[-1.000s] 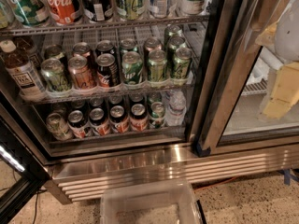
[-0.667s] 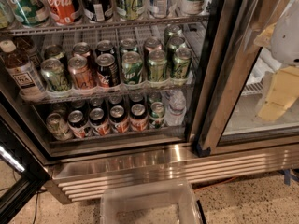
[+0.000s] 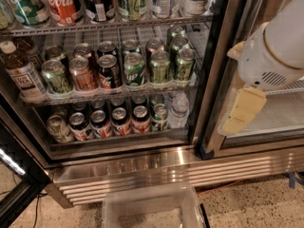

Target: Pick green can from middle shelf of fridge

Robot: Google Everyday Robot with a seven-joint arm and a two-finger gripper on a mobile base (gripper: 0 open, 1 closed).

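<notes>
Nothing is picked yet: the dark green aluminium can (image 3: 184, 64) stands at the front of the grey wire middle shelf (image 3: 109, 95), left of the black door post (image 3: 211, 80) of the steel fridge (image 3: 142, 163), while the pale gripper (image 3: 243, 110) hangs right of that post, seemingly empty, and it is fully open.

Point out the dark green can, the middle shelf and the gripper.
green can (image 3: 184, 66), camera view, its body, front row's right end.
middle shelf (image 3: 118, 94), camera view, its front rail.
gripper (image 3: 241, 112), camera view, its tan lower part, before the right glass door (image 3: 282, 120).

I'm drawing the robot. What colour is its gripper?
Pale yellow: camera view shows the gripper by the fridge, right side.
</notes>
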